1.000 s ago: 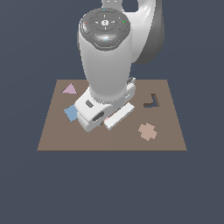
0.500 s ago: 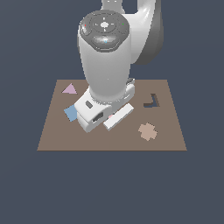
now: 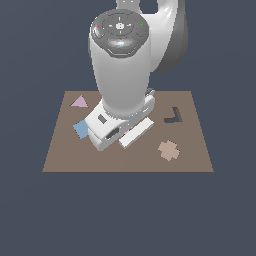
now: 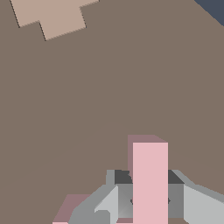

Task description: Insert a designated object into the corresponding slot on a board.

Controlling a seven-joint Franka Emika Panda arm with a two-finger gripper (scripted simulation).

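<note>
Between closed jaws, pink block (image 4: 150, 183); board (image 4: 109, 96) beneath.

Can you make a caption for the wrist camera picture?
Gripper fingers around a flat pink L-shaped block above the brown board.

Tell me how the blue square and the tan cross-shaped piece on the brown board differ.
The blue square is vivid blue; the cross-shaped piece is pale tan, close to the board's own brown. The square has four straight sides; the cross has notched corners. The square sits partly behind the robot's hand, the cross lies fully in the open. Both lie flat on the board.
</note>
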